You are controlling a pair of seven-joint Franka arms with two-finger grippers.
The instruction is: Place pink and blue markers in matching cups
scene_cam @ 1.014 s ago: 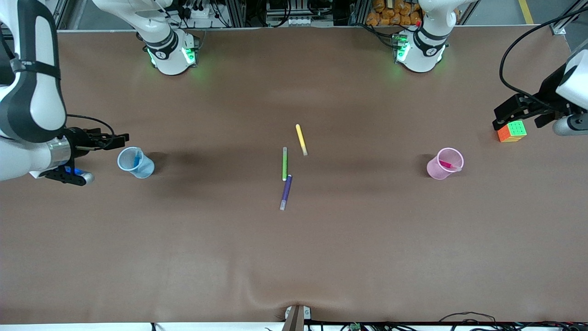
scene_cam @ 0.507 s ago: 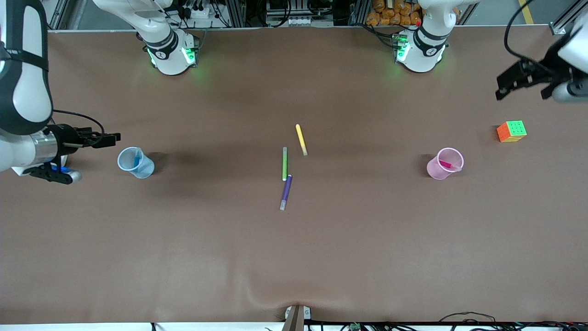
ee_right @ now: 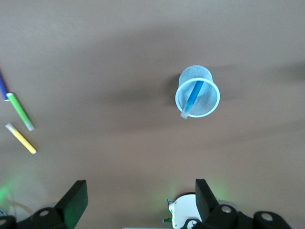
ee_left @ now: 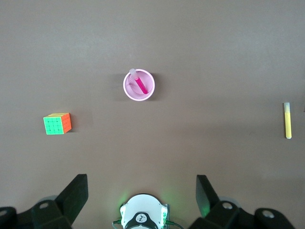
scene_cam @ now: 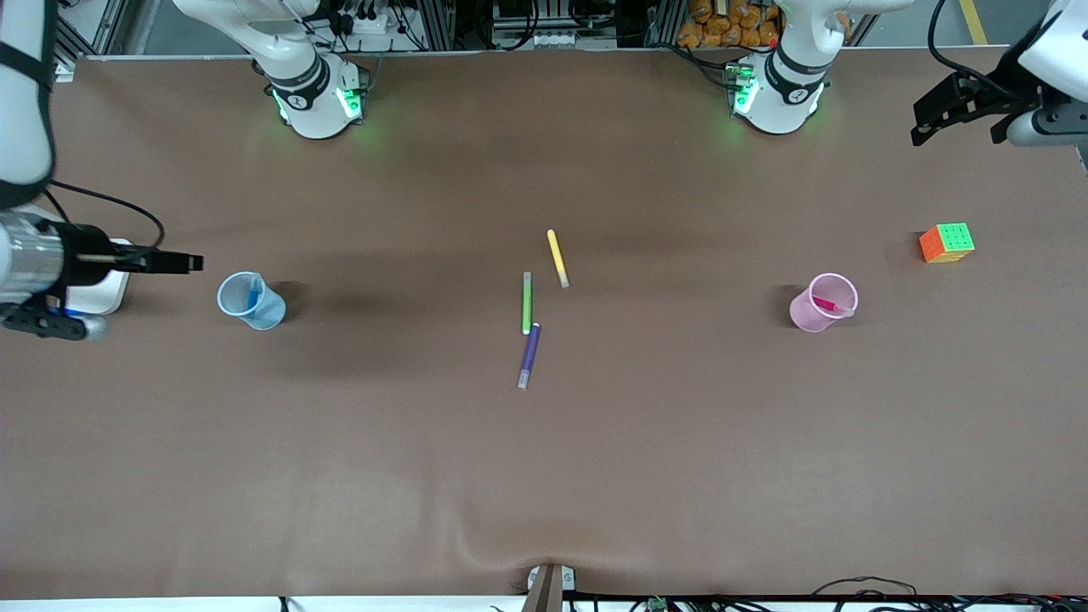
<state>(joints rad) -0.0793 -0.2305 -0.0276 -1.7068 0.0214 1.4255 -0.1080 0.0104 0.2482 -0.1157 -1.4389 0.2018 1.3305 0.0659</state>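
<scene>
Two robot arms hang clear of a brown table [scene_cam: 544,476] with both pens apparently home, and little left to go wrong except a careless return pass. The right gripper [scene_cam: 174,263], fingers spread and holding nothing, hovers over the table just beside the blue cup [scene_cam: 250,300] toward the right arm's end; the left gripper [scene_cam: 948,115], also spread and empty, hangs high over the table's edge at the left arm's end, well apart from the pink cup [scene_cam: 822,302]. Taking the green pen [scene_cam: 526,303] at mid-table as the marker: the blue cup stands well off toward the right arm's end with the blue pen [ee_right: 192,98] leaning inside it, pale cap over the rim; the pink cup stands well off toward the left arm's end with the pink pen [ee_left: 139,84] tilted inside. The likeliest upset would be the right gripper sweeping low past the blue cup, since a light tumbler with a pen leaning on its rim would probably tip at a nudge. A cube puzzle [scene_cam: 946,243] sits near the pink cup, farther from the front camera. The yellow pen [scene_cam: 557,257] lies just beside the green pen, farther from the camera; the purple pen [scene_cam: 529,354] lies nearer, seemingly touching its end, though the view is too small to be sure.
</scene>
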